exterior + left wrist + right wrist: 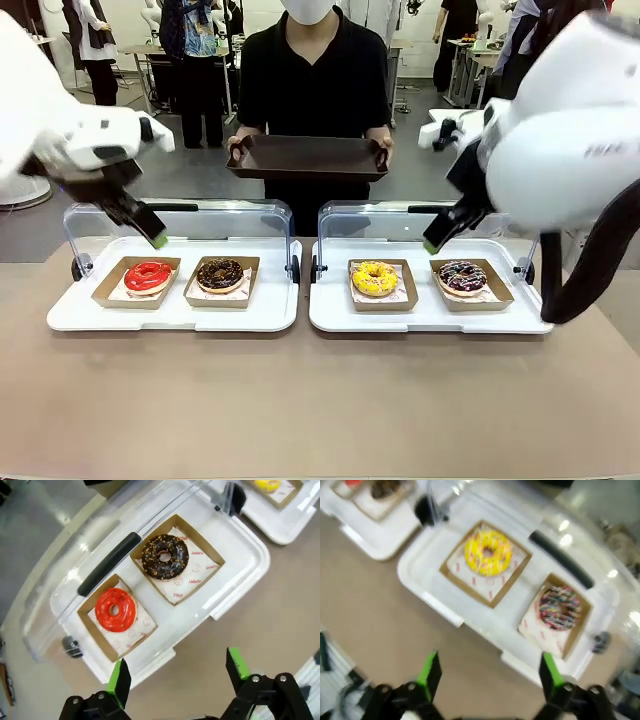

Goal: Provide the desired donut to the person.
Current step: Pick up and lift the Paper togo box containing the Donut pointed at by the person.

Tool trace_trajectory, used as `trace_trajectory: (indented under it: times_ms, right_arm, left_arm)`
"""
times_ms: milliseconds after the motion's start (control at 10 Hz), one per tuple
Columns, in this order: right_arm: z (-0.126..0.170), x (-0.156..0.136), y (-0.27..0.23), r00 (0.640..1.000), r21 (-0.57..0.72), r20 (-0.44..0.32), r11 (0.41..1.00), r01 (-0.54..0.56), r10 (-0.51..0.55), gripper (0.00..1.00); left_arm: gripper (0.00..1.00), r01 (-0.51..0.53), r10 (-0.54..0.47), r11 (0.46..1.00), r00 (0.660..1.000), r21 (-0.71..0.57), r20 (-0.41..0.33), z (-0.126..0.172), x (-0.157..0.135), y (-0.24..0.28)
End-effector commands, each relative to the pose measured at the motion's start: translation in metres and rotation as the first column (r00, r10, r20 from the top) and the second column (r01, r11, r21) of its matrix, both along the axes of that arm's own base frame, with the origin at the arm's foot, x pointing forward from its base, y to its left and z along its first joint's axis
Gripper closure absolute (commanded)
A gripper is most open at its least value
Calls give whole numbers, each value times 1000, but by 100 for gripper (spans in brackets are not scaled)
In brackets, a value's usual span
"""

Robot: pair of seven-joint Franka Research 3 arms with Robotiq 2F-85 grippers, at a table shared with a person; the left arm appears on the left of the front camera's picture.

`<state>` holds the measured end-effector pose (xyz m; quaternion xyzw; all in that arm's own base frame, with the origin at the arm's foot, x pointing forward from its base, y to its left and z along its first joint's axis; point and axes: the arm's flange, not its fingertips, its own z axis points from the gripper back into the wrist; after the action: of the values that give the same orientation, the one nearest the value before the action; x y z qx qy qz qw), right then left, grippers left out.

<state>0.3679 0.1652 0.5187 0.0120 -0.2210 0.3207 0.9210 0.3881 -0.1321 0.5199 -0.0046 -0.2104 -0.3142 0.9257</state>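
My left gripper (177,672) and right gripper (487,667) hang released above the beige table (320,400). The person (310,80) holds a brown rectangular tray (308,157).

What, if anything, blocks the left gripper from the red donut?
Likely yes, nothing: the clear lid stands open, the red donut lies uncovered in its box, and the open left gripper hovers above.

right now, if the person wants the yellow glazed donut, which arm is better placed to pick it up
Right, likely. The right end effector hovers open near the right-hand white plastic tray holding the yellow glazed ring donut; the left end effector hangs open near the left-hand white tray.
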Motion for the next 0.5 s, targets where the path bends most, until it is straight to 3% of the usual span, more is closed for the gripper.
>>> trace_trajectory:
  times_ms: [0, 400]
  right_arm:
    - [38, -1, 15, 997, 6, -71, 1000, 19, -18, 0]
    - [59, -12, 14, 999, -22, -53, 1000, -2, 1, 0]
  left_arm:
    - [0, 52, -51, 999, 997, 15, -59, 32, 19, 3]
    - [0, 22, -21, 1000, 999, 22, -37, 52, 8, 3]
